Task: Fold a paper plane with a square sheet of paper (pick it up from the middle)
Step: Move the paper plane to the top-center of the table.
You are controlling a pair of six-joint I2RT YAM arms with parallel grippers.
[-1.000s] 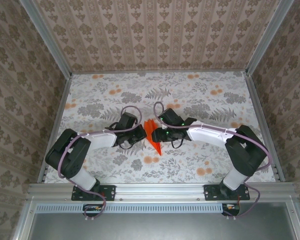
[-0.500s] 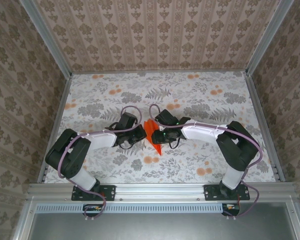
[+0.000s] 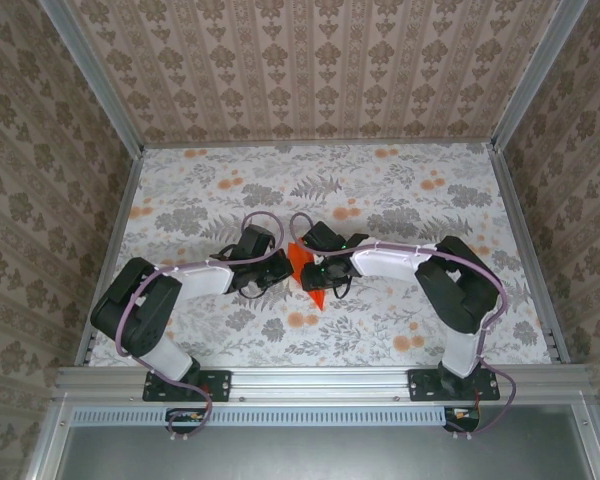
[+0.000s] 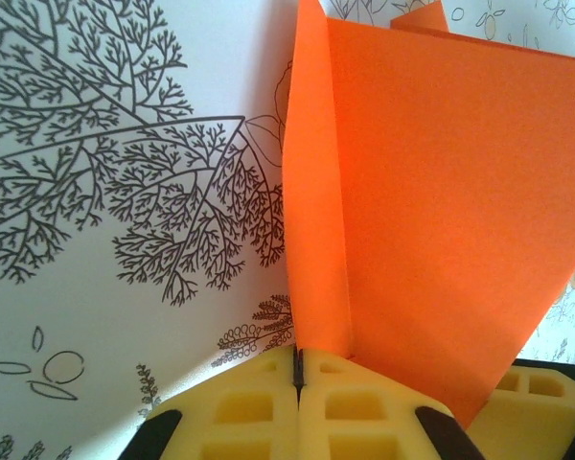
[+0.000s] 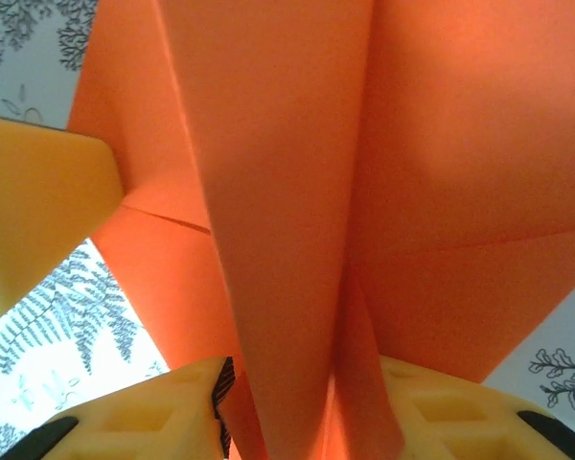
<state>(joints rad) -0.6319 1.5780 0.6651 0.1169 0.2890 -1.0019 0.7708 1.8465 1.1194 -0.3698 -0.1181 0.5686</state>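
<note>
while your left gripper (image 4: 299, 372) clamps a fold of the orange paper (image 3: 314, 292) mid table (image 3: 430, 200), tip toward 5 o'clock, your right gripper (image 5: 302, 412) straddles its ridge narrowly; can't tell if it pinches.

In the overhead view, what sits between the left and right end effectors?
The folded orange paper, between the left end effector and the right end effector. The left wrist view shows its crease pinched in the left one's shut pads.

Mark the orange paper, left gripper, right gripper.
orange paper (image 4: 441, 211), left wrist view, broad flat panel.
left gripper (image 4: 299, 376), left wrist view, seam between pads.
right gripper (image 5: 307, 412), right wrist view, midway between pads.
</note>
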